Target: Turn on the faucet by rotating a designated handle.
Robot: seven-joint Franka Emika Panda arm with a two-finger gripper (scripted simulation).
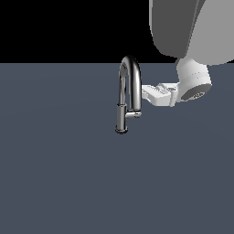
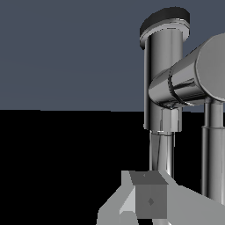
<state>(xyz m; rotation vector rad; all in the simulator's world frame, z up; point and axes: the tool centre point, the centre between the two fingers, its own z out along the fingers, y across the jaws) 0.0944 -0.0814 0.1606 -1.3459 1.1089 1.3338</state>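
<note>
A shiny chrome gooseneck faucet (image 1: 128,93) with a tall inverted-U spout stands on the flat slate-blue surface (image 1: 59,183), a little above the middle of the exterior view, against a black backdrop that begins just behind the top of its arch. One leg of the arch ends in a darker cylindrical end (image 1: 121,119) with a flared rim, which reaches lower than any other part of the faucet. The short stubby chrome cylinder handle (image 1: 136,114) sticks out sideways from the faucet's lower part, toward the exterior view's right, just beside that darker end. The white robot arm (image 1: 194,82) comes in from the exterior view's upper right of the faucet, and its white fingers (image 1: 147,90) lie level, pointing at the faucet's rear leg, above the handle and apart from it; they look close to or touching the chrome tube, though which cannot be told. Whether the fingers are spread or pressed together cannot be told from either view. In the wrist view the handle (image 2: 193,79) shows at the right as a thick chrome barrel, with the dark flared end (image 2: 165,22) beyond it and the grey gripper (image 2: 149,200) at the picture's bottom edge. No brand, label or writing can be read on anything
</note>
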